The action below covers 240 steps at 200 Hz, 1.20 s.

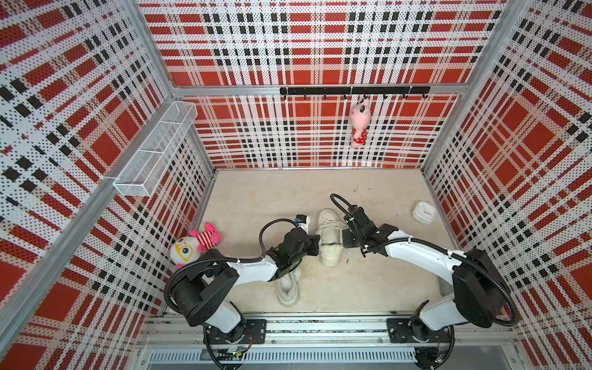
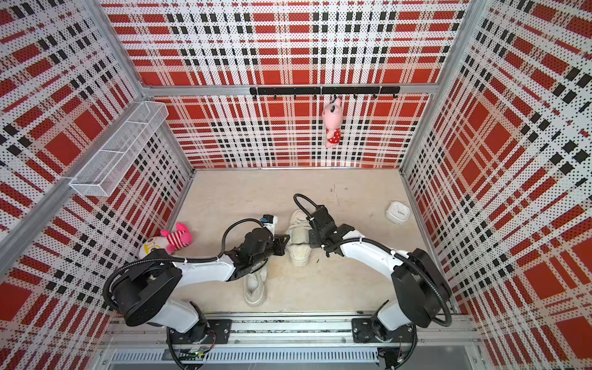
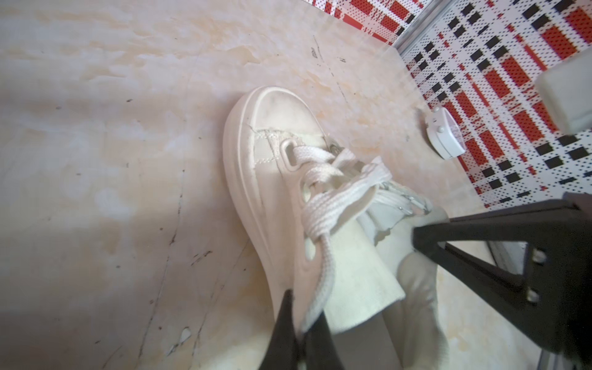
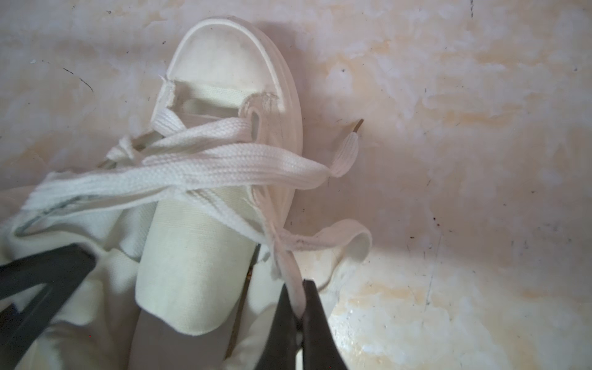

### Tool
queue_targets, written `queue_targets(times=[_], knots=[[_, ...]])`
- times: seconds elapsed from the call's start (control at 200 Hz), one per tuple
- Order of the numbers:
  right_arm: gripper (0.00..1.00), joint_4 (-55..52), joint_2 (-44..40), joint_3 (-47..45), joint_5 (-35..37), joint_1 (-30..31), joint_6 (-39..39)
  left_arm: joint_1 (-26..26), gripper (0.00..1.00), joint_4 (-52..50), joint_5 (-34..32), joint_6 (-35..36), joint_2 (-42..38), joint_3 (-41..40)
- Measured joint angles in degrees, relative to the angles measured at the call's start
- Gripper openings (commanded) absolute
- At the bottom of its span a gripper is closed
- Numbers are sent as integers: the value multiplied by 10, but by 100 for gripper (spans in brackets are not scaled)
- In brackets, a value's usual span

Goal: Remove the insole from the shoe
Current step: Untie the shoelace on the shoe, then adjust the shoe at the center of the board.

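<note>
Clamping one lace (image 4: 290, 269) each — left pincer (image 3: 301, 339), right pincer (image 4: 301, 323) — on one of two shoes (image 1: 330, 253) (image 1: 288, 290).

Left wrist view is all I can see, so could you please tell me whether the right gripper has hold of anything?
Observer: Yes, the right gripper is shut on a shoelace that trails off the shoe.
Operator: Thank you. Is this the only shoe on the table?
Observer: No, a second white shoe lies partly under the left arm, nearer the robot's base.
Operator: Understood. Is there anything on the back wall?
Observer: A pink plush toy hangs from a black hook rail.
</note>
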Motion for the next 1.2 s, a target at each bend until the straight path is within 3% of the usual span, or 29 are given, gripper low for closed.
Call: queue_targets(times=[0.341, 0.596, 0.661, 0.792, 1.002, 1.203], knots=[[30, 72, -37, -75, -86, -32, -43, -34, 0, 6, -4, -19, 41, 14], [77, 66, -117, -85, -90, -24, -59, -57, 0, 15, -37, -78, 44, 14], [83, 58, -130, -81, -90, -14, -57, -61, 0, 16, -40, -89, 44, 14], [90, 35, -114, -53, -89, 18, -47, -66, 0, 18, -48, -105, 44, 12], [91, 16, -23, -7, -80, 68, -12, -67, 1, 19, -51, -116, 42, 8], [90, -25, 22, 0, -64, 72, 15, -67, 1, 21, -51, -118, 40, 5]])
